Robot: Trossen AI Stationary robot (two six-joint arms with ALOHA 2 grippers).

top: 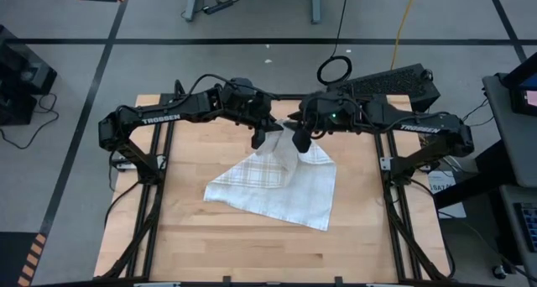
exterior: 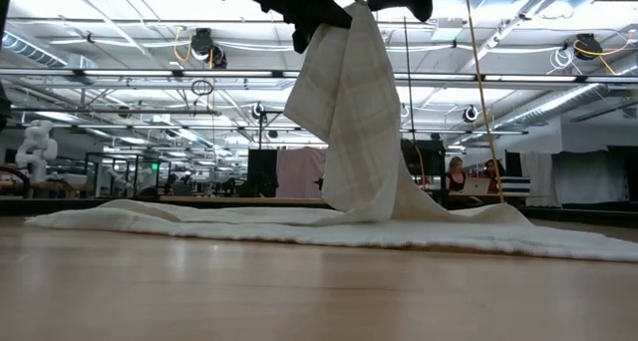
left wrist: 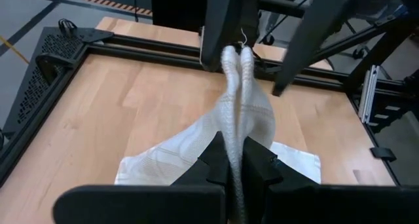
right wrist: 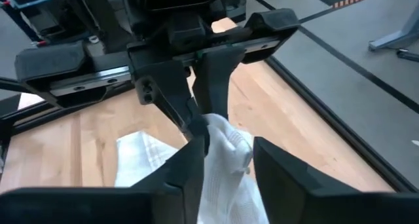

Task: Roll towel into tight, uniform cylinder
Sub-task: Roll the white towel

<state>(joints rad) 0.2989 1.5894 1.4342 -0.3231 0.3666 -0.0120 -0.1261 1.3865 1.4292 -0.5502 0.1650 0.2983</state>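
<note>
The white checked towel [top: 277,182] lies partly spread on the wooden table [top: 193,237]. One bunched part of it is lifted high above the table's far middle [exterior: 349,92]. My left gripper [left wrist: 234,152] is shut on that raised part. My right gripper [right wrist: 229,145] faces it from the other side and is open, with the top of the bunched cloth [right wrist: 222,135] between its fingers. The rest of the towel [exterior: 299,221] rests flat on the table. My left gripper pinches the towel's raised, bunched part [left wrist: 236,129] between its two fingers, coming from the table's left and slanting down. Several gathered layers run through the hold. The cloth hangs below in a drawn-up tent, its lower part lying on the table. My right gripper is open; the top of the bunch lies against the inner side of one finger [right wrist: 193,162], with a gap to the other finger.
Black frame rails [top: 159,169] run along the table's left, right and far edges. Bare wood lies toward the near edge [top: 268,253]. People sit at desks in the room behind [exterior: 457,171].
</note>
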